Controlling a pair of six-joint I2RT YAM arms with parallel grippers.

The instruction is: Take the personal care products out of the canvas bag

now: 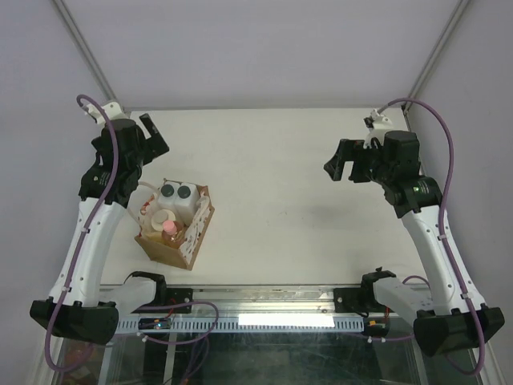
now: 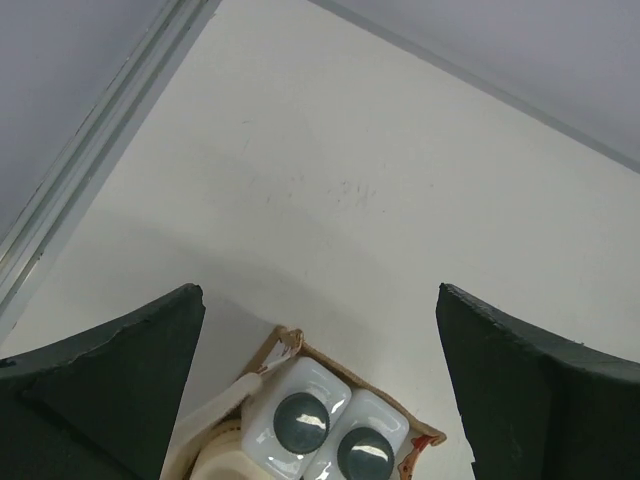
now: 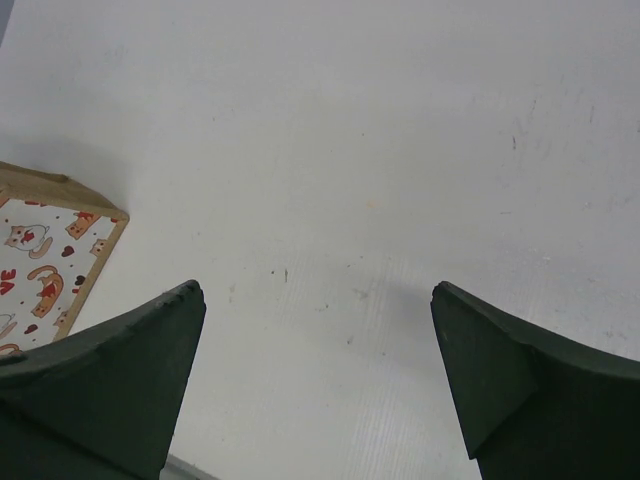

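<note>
Status: canvas bag (image 1: 178, 241) near-left on table (image 1: 280, 168), four bottles (image 1: 178, 200) inside, tightly packed; left tool (image 1: 143, 138) wide, raised at bag's far side; right tool (image 1: 350, 165) wide, well apart. I fear light bag lifting or tipping with gripped bottle.

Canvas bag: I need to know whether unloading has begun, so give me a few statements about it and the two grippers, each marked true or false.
1. The canvas bag holds two grey-capped white bottles. True.
2. The left gripper is shut on a bottle. False: it is open and holds nothing.
3. The pink-capped orange bottle lies outside the bag. False: it stands in the bag beside the cream bottle.
4. The right gripper is open over bare table. True.
</note>
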